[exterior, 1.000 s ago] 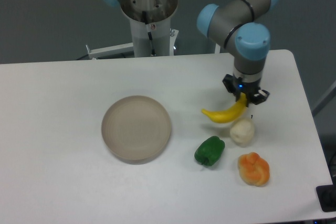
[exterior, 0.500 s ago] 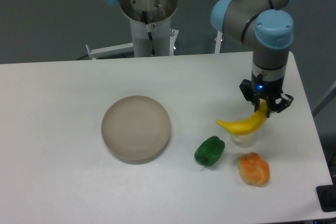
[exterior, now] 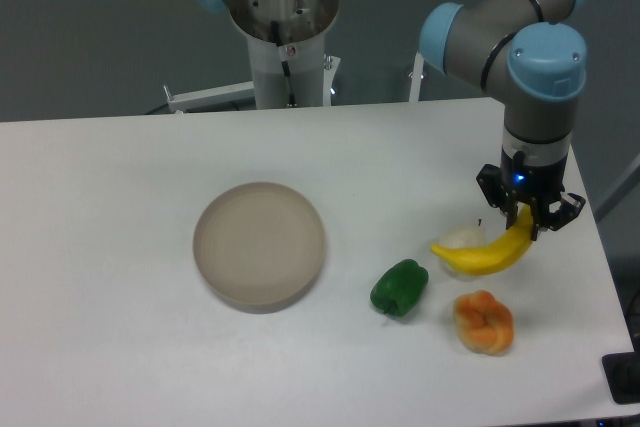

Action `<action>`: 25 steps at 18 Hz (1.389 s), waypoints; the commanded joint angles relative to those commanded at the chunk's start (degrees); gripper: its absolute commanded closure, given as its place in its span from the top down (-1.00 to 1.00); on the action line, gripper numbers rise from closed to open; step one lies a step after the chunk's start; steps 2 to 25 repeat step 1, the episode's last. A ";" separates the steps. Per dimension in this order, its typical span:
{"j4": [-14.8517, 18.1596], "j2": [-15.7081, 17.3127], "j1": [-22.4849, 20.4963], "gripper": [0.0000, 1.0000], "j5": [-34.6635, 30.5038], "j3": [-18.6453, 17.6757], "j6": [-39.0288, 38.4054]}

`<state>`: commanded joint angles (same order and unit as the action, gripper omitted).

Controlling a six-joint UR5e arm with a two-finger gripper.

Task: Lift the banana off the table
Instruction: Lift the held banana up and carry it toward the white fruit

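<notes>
The bright yellow banana [exterior: 483,255] hangs in the air over the right side of the white table [exterior: 120,247], with its right tip clamped in my gripper [exterior: 527,217]. The gripper points down at a slight tilt and is shut on that tip. The banana's free end reaches left and covers most of a whitish object [exterior: 459,238] that lies on the table behind it.
A round beige plate [exterior: 260,243] sits left of centre. A green pepper [exterior: 399,287] lies below and left of the banana, and a lumpy orange fruit [exterior: 484,322] lies just below it. The table's right edge is close to the gripper.
The gripper has carried the banana to the right and a little toward the front, from above the whitish object's left to its right side.
</notes>
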<state>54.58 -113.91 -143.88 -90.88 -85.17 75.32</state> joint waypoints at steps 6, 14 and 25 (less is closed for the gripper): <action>0.00 -0.09 0.00 -0.42 0.00 0.09 0.00; 0.00 -0.09 0.00 -0.42 0.00 0.09 0.00; 0.00 -0.09 0.00 -0.42 0.00 0.09 0.00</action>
